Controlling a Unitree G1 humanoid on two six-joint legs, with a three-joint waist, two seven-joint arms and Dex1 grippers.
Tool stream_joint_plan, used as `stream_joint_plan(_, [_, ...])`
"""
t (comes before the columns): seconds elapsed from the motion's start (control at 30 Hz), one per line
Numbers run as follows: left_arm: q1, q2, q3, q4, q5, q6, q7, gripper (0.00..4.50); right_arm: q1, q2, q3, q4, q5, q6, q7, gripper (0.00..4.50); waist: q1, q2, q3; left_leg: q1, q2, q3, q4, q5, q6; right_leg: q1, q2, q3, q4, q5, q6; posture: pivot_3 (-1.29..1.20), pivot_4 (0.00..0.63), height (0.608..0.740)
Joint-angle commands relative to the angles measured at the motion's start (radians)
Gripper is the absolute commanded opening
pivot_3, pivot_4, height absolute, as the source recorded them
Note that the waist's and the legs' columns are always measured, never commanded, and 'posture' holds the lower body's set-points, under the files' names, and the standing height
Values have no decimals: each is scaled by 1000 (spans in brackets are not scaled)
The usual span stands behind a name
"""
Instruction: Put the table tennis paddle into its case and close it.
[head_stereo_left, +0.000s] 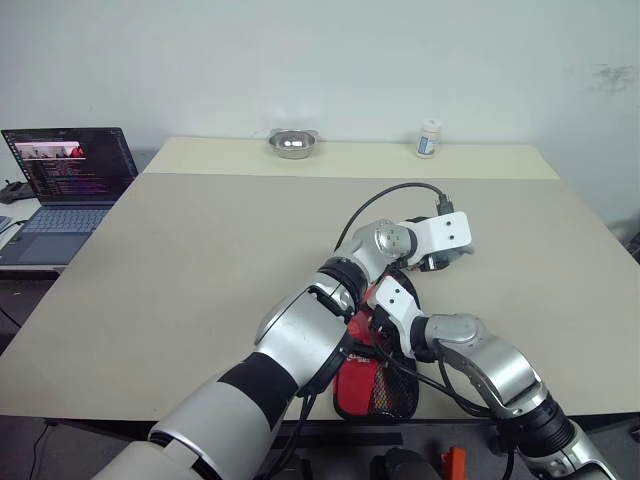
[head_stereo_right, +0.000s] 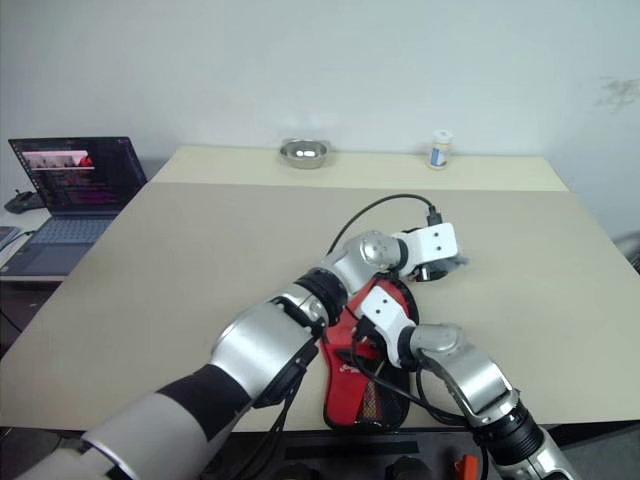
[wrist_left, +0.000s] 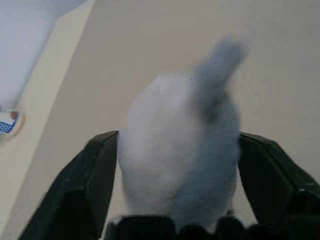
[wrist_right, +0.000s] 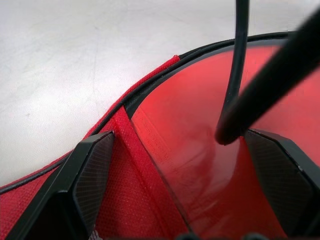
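Saw the left gripper (wrist_left: 178, 140) with its two black fingers (wrist_left: 90, 175) spread wide, and a pale blurry shape sitting between them. Could not tell what that shape was. Saw the left arm stretched out over the table (head_stereo_left: 200, 260), crossing above the right arm, with the wrist bent toward the right side and the gripper tipped a little down, close over the bare tabletop just past the case (head_stereo_left: 375, 390). Found the right gripper (wrist_right: 180, 136) wide open too, holding nothing, with one finger (wrist_right: 87, 175) over the red cloth of the case and the other over the shiny red face of the table tennis paddle (wrist_right: 190, 150). Saw the right arm coming in from the near right corner, bent at the elbow and tucked under the left arm, pointing left and down. Found the case lying flat at the near edge of the table, red side up, mostly hidden under both arms. Saw the paddle's red face lying inside the black zip edge, so inside the case. Noticed a black cable (wrist_right: 240, 60) hanging across in front of the right gripper.
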Motion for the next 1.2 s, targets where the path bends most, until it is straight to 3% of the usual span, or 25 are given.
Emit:
stream_joint_plan(0.03, [-3, -38, 24, -37, -22, 6, -8, 3684, 18, -11, 40, 84, -12, 31, 13, 4500, -1, 0, 0, 0, 0, 0, 0, 0, 0, 0, 0, 0, 0, 0, 0, 0, 150, 740])
stream_joint_plan(0.33, [-35, 68, 112, -53, -86, 8, 20, 3684, 1, -11, -12, 34, 5, 55, 1, 4500, -4, 0, 0, 1, 0, 0, 0, 0, 0, 0, 0, 0, 1, 0, 0, 0, 150, 740])
stream_joint_plan(0.5, [-36, 166, 220, -91, -202, -9, -125, 3684, 3, -22, -125, -186, 92, 185, -14, 4500, -3, 0, 1, -2, 0, 0, 0, 0, 0, -2, 0, 0, 0, 1, -1, 0, 150, 740])
stream_joint_plan(0.57, [-11, 231, 280, -102, -270, 41, -238, 3684, -32, 28, -234, -305, 188, 305, -30, 4500, -3, 1, 1, -6, 0, 0, 0, 0, 0, -5, 0, 0, 0, 2, -3, 0, 150, 740])
stream_joint_plan(0.7, [60, 341, 318, -129, -329, 73, -407, 3684, -85, 5, -333, -442, 273, 438, -36, 4500, -15, 2, 1, -11, 0, 0, 0, 0, -1, -12, 0, -1, 2, 3, -5, 0, 150, 740])
stream_joint_plan(0.87, [179, 405, 314, -251, -399, 41, -686, 3684, -64, -115, -424, -536, 351, 505, -11, 4500, -11, 1, 2, -13, -1, 0, 0, 0, -1, -12, -1, -1, 1, 3, -5, 0, 150, 740])
stream_joint_plan(1.0, [401, 433, 226, -546, -438, 105, -897, 3684, 23, -259, -540, -508, 345, 477, 1, 4500, -5, 2, 2, -16, -2, 0, 1, 0, -1, -14, -3, 0, 0, 3, -5, 0, 150, 740])
stream_joint_plan(1.1, [553, 426, 165, -752, -451, 199, -897, 3684, 55, -344, -563, -439, 292, 405, -25, 4500, -5, 2, 2, -15, -2, 1, 1, 0, -1, -14, -3, 2, 1, 3, -5, 0, 150, 740])
stream_joint_plan(1.2, [638, 421, 117, -786, -427, 195, -855, 3684, 7, -344, -576, -363, 274, 355, -61, 4500, -7, 2, 2, -14, -1, 0, 2, 0, 0, -14, -1, 2, 2, 3, -5, 0, 150, 740])
